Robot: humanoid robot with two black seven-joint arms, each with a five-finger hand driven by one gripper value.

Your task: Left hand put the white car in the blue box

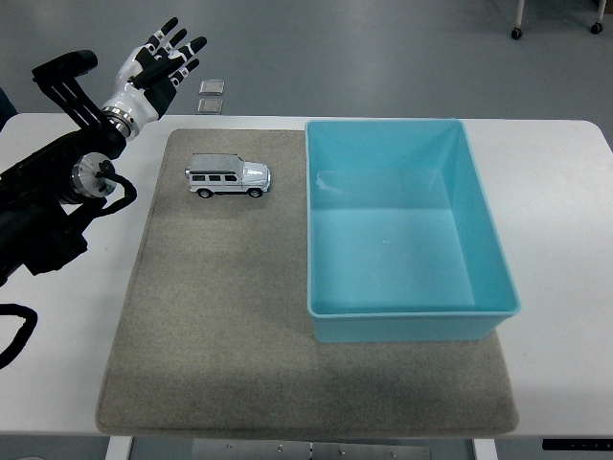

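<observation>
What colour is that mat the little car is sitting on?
The mat is a greyish beige, plain with no pattern; the head view shows it clearly under the white car.

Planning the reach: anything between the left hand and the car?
Nothing: in the head view only bare table and mat lie between the open left hand and the car.

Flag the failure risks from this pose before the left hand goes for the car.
1. The left hand is open, raised beyond the table's far edge and well apart from the white car, so the whole approach remains; a poor descent could nudge the car along the mat.
2. The blue box has tall walls and the car sits close to its left wall; a low carry might clip the rim.
</observation>
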